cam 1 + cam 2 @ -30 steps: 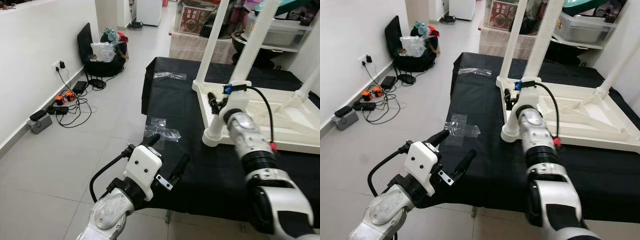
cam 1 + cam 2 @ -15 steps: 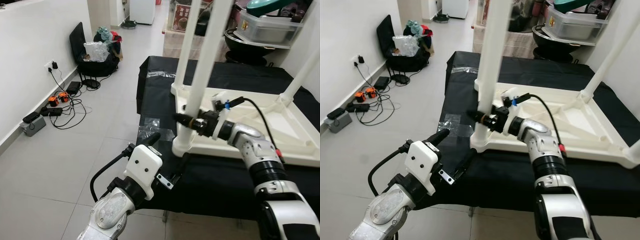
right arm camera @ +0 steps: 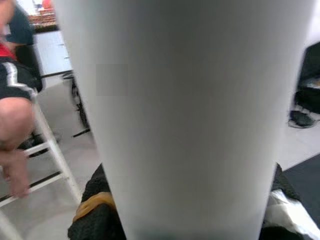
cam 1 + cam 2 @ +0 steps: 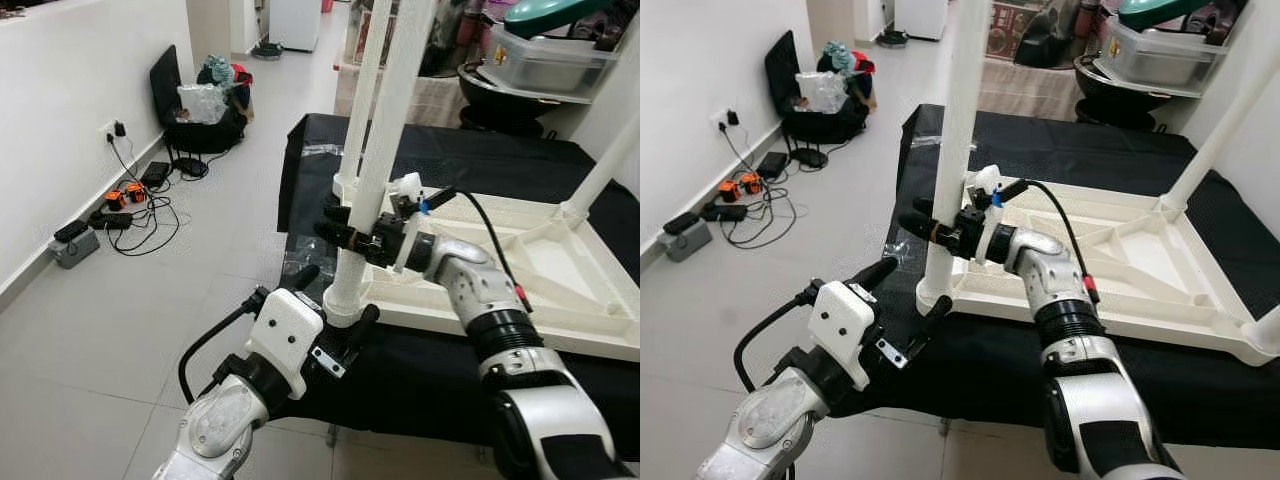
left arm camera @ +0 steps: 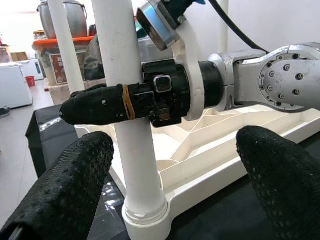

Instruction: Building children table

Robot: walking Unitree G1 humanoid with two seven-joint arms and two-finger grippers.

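A white children's table (image 4: pixel 545 262) lies upside down on a black-covered surface, its legs pointing up. My right gripper (image 4: pixel 345 232) reaches in from the right and is shut on the nearest leg (image 4: pixel 385 130), a little above its socket at the table's near left corner. In the left wrist view one black finger (image 5: pixel 97 106) crosses in front of that leg (image 5: pixel 132 150). The leg (image 3: pixel 190 115) sits close up in the right wrist view. My left gripper (image 4: pixel 335 297) is open, low at the surface's front edge, its fingers on either side of the leg's base without touching.
The black cloth's left edge (image 4: pixel 285 190) drops to a tiled floor. Cables and chargers (image 4: pixel 120 205) lie by the left wall, beside a black bag with plastic bags (image 4: pixel 205 110). Shelves with pots and a bin (image 4: pixel 540 70) stand behind. A person (image 3: pixel 12 125) sits by a white stool.
My right gripper was already at the near leg and has turned and moved along with it. The table has slid left and toward me, over the plastic wrap. My left arm has barely moved.
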